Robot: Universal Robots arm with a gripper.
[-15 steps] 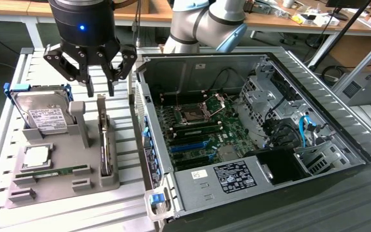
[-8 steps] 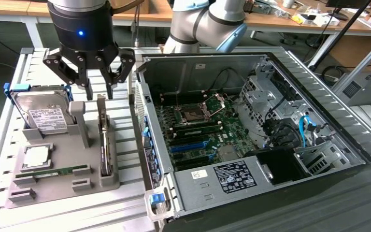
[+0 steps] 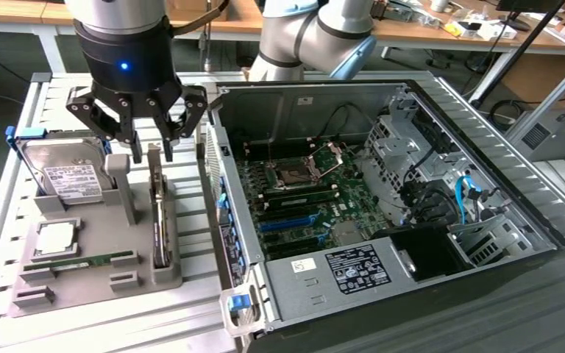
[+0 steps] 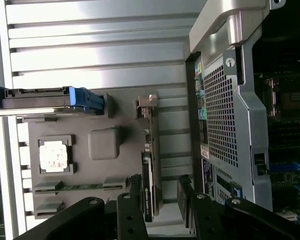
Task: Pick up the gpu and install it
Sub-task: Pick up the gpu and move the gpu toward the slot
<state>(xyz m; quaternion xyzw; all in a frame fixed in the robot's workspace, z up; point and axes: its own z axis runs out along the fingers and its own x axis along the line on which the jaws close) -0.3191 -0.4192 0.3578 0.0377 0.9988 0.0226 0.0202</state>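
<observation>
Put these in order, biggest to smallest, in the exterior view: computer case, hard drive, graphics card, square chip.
1. Computer case.
2. Hard drive and graphics card: unsure, the card stands edge-on, so just its thin side shows.
3. Square chip, smallest.

The graphics card (image 3: 159, 220) stands on its long edge in a slot of the grey holder (image 3: 86, 283), upright rather than lying flat, so from above it reads as a thin dark strip. It runs along the side of the holder nearest the open computer case (image 3: 302, 110), just beside the case wall but apart from it. In the wrist view the graphics card (image 4: 148, 170) shows a dark board edge with small parts along it and a silvery metal bracket (image 4: 146, 101) at one end. The board looks dark greenish-brown, I think, though it is hard to judge edge-on. It sits seated in its slot, not yet lifted.
</observation>
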